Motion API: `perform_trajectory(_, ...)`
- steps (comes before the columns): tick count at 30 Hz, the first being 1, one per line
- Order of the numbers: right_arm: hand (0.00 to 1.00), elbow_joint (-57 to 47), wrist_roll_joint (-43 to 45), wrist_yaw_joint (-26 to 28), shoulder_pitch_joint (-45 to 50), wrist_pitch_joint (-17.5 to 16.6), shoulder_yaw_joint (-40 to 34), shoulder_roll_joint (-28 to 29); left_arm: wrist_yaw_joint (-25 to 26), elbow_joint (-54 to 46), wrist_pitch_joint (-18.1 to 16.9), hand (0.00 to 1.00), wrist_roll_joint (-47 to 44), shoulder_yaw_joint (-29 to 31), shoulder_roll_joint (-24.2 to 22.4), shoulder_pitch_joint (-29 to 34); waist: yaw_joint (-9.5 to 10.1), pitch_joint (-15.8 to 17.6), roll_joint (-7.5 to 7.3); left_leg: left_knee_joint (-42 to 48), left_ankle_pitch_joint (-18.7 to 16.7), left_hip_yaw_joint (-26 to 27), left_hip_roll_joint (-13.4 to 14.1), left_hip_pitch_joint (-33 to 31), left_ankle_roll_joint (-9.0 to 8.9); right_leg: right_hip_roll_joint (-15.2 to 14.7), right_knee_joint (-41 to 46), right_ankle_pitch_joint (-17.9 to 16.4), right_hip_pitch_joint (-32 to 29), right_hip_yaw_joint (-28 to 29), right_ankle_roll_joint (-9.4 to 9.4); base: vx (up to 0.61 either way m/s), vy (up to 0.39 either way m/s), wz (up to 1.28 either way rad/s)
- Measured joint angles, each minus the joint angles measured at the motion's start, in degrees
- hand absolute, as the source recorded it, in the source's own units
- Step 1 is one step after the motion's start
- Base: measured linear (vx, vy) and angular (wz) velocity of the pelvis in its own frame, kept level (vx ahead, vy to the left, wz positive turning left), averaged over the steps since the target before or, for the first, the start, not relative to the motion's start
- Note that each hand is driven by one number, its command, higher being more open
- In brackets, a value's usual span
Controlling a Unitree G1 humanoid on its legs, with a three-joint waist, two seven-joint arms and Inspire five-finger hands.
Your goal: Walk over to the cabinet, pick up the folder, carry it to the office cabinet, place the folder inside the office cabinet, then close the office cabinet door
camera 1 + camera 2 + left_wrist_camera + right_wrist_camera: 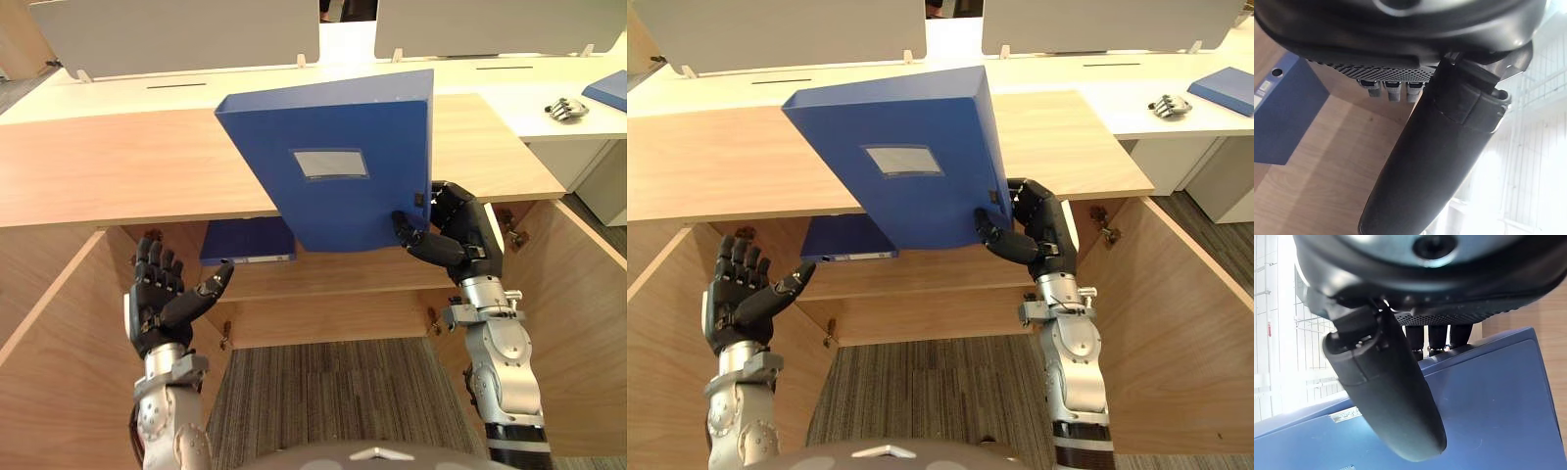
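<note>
A blue folder point(338, 157) with a pale label is held tilted in front of the open wooden office cabinet point(118, 166). My right hand point(453, 235) is shut on its lower right corner, thumb on the front face, fingers behind; the folder point(1488, 406) lies against that hand in the right wrist view. My left hand point(162, 294) hangs open at the lower left, palm inward, apart from the folder. A second blue folder point(245, 242) lies flat on the shelf inside the cabinet, also seen as the blue folder point(1283, 107) in the left wrist view.
The cabinet's two doors point(44, 362) point(578, 323) stand open to either side. Behind the cabinet top runs a white desk point(294, 78) with grey divider panels point(176, 34). Another blue folder point(609, 90) and a small metal object point(566, 110) lie at the far right.
</note>
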Motion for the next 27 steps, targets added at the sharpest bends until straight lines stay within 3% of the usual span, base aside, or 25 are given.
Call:
perform_trajectory(4,0.00,0.0,-0.4,0.0,1.3,0.0,0.1,0.3,-0.3,0.8,0.4,1.00,0.1,0.7,-0.7,2.6,0.61,0.0,-0.01,0.0,0.1,-0.5,-0.1,-0.2,-0.11,-0.1,0.0,-0.4,0.1,-0.4,0.17,-0.02,-0.001,0.08)
perform_trajectory(9,0.00,0.0,-2.2,0.0,1.7,0.1,0.6,0.5,-0.3,9.2,1.9,1.00,2.5,0.8,-0.9,3.0,0.93,0.0,-0.01,-0.5,0.5,-0.8,-0.1,-0.2,-0.27,-0.1,0.1,-0.5,0.0,-0.7,0.22,-0.01,-0.003,0.03)
perform_trajectory(19,0.00,0.7,-2.3,0.4,1.8,0.5,9.3,-1.0,-0.1,23.9,4.6,1.00,11.4,-2.3,0.0,1.7,0.90,0.1,-0.21,-0.7,0.4,-0.1,0.0,-0.1,-0.35,0.1,-0.1,-0.5,-0.4,0.0,0.21,-0.01,0.002,-0.02)
perform_trajectory(27,0.00,8.2,-6.7,1.9,1.8,0.8,18.4,-5.1,-0.1,37.2,5.4,1.00,16.7,-8.8,6.7,-3.5,0.89,0.2,-0.57,-0.7,0.3,1.3,0.3,0.0,-0.48,0.4,-0.2,-0.5,-1.1,1.3,0.17,-0.02,0.001,-0.09)
